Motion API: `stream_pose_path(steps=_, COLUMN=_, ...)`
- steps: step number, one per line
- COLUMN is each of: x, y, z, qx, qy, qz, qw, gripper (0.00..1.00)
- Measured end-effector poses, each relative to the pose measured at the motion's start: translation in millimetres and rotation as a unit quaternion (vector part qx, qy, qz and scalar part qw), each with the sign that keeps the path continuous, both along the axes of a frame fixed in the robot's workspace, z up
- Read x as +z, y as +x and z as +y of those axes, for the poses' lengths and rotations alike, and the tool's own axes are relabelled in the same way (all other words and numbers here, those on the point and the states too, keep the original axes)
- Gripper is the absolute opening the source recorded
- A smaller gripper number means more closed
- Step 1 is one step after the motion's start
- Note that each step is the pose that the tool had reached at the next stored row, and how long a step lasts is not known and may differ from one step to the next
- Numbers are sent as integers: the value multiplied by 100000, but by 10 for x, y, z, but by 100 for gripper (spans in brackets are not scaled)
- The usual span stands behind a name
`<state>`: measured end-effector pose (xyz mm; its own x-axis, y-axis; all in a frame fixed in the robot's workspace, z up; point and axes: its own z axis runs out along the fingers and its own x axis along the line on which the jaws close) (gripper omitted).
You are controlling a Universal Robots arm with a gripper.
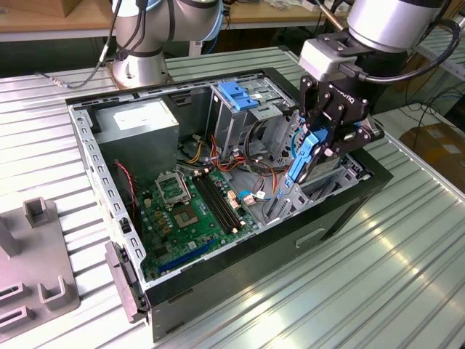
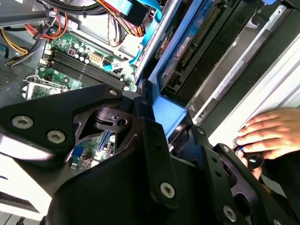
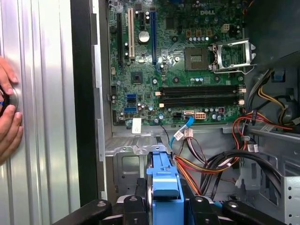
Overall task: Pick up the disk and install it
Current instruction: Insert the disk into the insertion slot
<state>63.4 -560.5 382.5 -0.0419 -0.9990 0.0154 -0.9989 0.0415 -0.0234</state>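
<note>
The disk [image 1: 300, 166], a dark-grey drive in a bright blue carrier bracket, hangs on edge over the drive bay at the open computer case's side, toward the exterior view's right. Its lower end reaches down to the bay. My gripper [image 1: 320, 144] is shut on the disk's upper part, one black finger on each side. In the first wrist view the blue bracket [image 3: 163, 185] sits between my fingers [image 3: 134, 206], above the bay's metal floor [image 3: 126, 161]. The second wrist view shows the blue bracket [image 2: 167, 111] and the drive's dark body [image 2: 199, 40] running away from my gripper.
The open case [image 1: 218, 273] holds a green motherboard [image 1: 187, 207], a power supply [image 1: 138, 123], a metal bay topped by a blue latch [image 1: 236, 94], and loose cables [image 3: 220, 159]. A person's hand [image 2: 268, 133] rests on the ribbed table beside the case. A grey fixture [image 1: 36, 269] lies at the exterior view's left.
</note>
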Motion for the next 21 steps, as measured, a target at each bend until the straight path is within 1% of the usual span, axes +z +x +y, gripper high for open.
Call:
stream_pose_path(steps=2, x=-63, y=2, z=0, qx=1, qy=11, qz=-1, qw=100000, gripper=37)
stream_pose_path(steps=4, x=-91, y=2, z=-1, qx=1, qy=3, qz=2, qw=100000, gripper=37)
stream_pose_path(steps=6, x=-134, y=3, z=0, qx=0, qy=3, qz=0, qw=100000, gripper=37)
stream_pose_path(steps=8, x=-157, y=3, z=0, qx=1, qy=7, qz=3, qw=100000, gripper=37)
stream_pose_path(steps=9, x=-165, y=3, z=0, qx=0, qy=-2, qz=7, qw=100000, gripper=37)
stream_pose_path(steps=21, x=-174, y=3, z=-1, qx=0, qy=3, qz=7, qw=100000, gripper=37)
